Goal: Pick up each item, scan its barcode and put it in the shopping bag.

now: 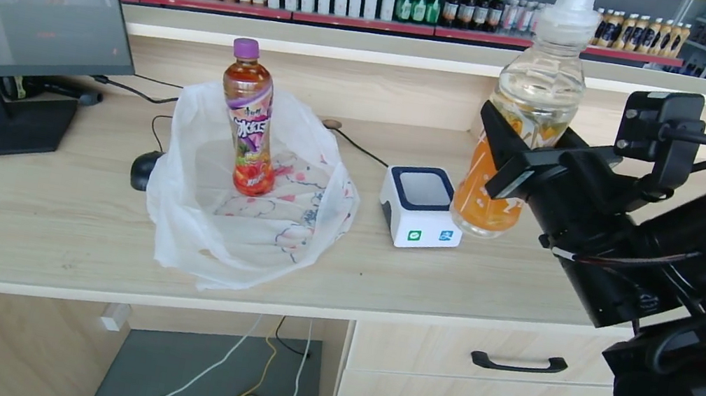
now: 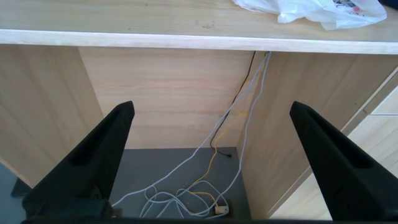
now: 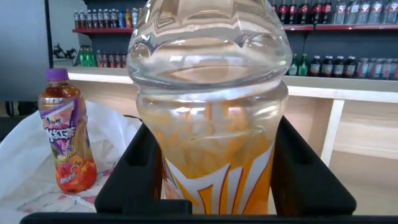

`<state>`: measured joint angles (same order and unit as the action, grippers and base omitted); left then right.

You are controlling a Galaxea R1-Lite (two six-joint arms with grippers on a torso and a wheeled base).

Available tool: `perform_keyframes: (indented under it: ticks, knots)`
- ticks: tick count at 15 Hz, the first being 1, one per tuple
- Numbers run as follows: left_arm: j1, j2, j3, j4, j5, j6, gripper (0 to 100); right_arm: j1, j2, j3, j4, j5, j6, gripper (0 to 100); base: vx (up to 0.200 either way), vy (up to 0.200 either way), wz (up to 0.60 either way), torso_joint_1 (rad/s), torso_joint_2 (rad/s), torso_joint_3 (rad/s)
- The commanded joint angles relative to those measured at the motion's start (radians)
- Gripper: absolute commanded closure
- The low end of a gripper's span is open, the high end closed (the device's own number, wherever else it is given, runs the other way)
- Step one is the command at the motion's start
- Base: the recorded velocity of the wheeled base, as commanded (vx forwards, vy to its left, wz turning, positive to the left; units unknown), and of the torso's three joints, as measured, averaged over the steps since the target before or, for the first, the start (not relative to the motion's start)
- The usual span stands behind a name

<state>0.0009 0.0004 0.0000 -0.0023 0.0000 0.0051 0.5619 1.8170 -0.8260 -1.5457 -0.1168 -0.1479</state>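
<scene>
Scanning looks to be the step in hand. Right gripper (image 1: 511, 163) is clamped on the orange bottle (image 1: 541, 86), jaws either side of its label, holding it upright just beside the scanner (image 1: 421, 205); whether its base rests on the counter (image 1: 37, 226) I cannot tell. Next, I judge, the barcode must face the scanner window, then the bottle goes to the bag (image 1: 235, 229), where a purple-capped bottle (image 1: 249, 118) stands. Left gripper (image 2: 211, 109) hangs below the counter edge, jaws wide apart, empty.
</scene>
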Motion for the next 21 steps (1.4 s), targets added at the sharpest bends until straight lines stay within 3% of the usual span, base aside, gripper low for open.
perform_keyframes:
  ticks: [1,6,21]
  knots:
    - [0.001,0.000,0.000,0.001,0.000,0.001,0,-0.010,0.015,-0.007,-0.008,-0.003,0.011,100,0.000,0.000,0.00,0.000,0.00,0.000]
    - [0.001,0.000,0.000,-0.001,0.002,-0.004,0,-0.019,0.013,-0.035,-0.014,-0.093,0.067,100,0.000,0.000,0.00,0.000,0.00,0.000]
    - [0.001,0.000,0.000,-0.001,0.002,-0.004,0,-0.019,0.002,-0.068,-0.014,-0.095,0.068,100,0.000,0.200,0.00,0.000,0.00,0.002]
